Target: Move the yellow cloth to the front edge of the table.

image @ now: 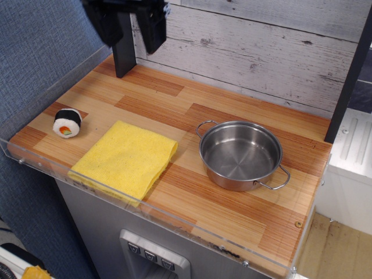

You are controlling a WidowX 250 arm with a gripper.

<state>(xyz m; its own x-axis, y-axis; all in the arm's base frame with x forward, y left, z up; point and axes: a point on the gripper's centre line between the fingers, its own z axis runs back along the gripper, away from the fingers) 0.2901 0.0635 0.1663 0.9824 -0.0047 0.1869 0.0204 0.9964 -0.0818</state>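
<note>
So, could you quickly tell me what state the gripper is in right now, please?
Gripper: open and empty, its fingers spread apart, raised high above the back left of the table, well clear of the yellow cloth.

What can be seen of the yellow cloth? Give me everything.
The yellow cloth is bright yellow with a nubby, terry-like surface, folded into a rough square and lying flat. It sits on the striped wooden table at its front edge, its near corner against the clear acrylic rim. A sushi-roll toy lies to its left and a steel pot to its right, neither touching it. The gripper hangs high above, clear of it.
</note>
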